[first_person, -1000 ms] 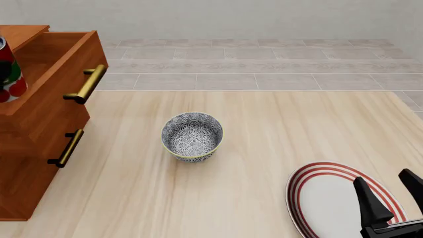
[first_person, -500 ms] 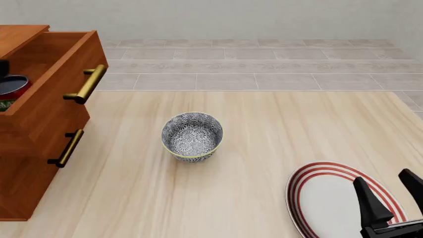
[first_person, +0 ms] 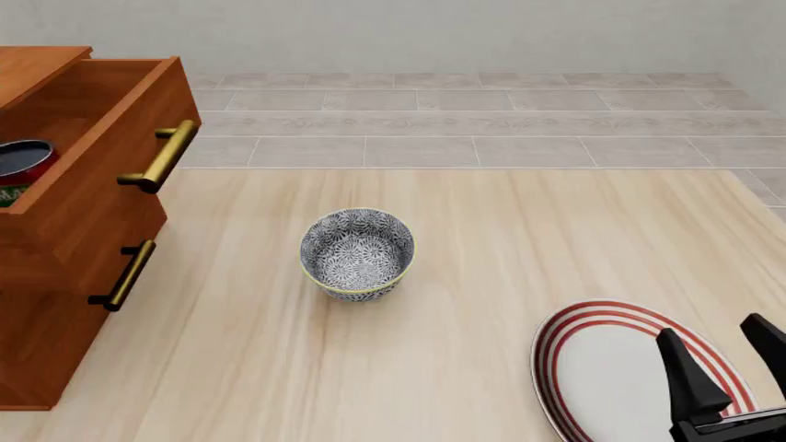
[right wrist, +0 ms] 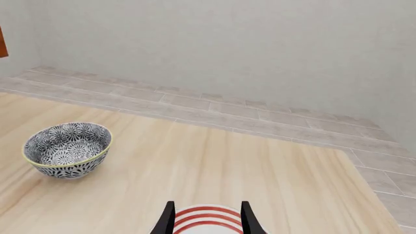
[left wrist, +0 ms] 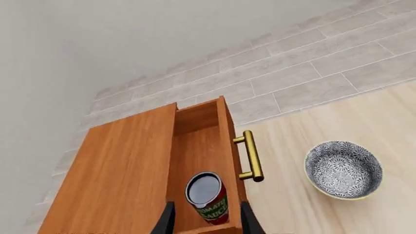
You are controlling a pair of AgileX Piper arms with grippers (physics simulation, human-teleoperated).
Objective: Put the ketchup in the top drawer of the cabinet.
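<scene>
Ketchup (left wrist: 208, 197): small upright can, dark glossy top, red label with green band and white lettering. Sits inside top drawer (left wrist: 198, 165), pulled out of cabinet (left wrist: 117, 180); drawer walls around can, nothing gripping it. Brass bar handle (left wrist: 252, 156) on drawer front. Left gripper (left wrist: 206, 222) above can, fingers spread wide, apart from it (only tips visible). Patterned bowl (first_person: 357, 253) on table, well apart from cabinet. Right gripper (first_person: 727, 368) spread, empty, over red-striped plate (first_person: 602, 368).

Ketchup (left wrist: 208, 197) upright inside the open top drawer (left wrist: 198, 161), below the spread left pincer (left wrist: 204, 223) fingertips.
</scene>
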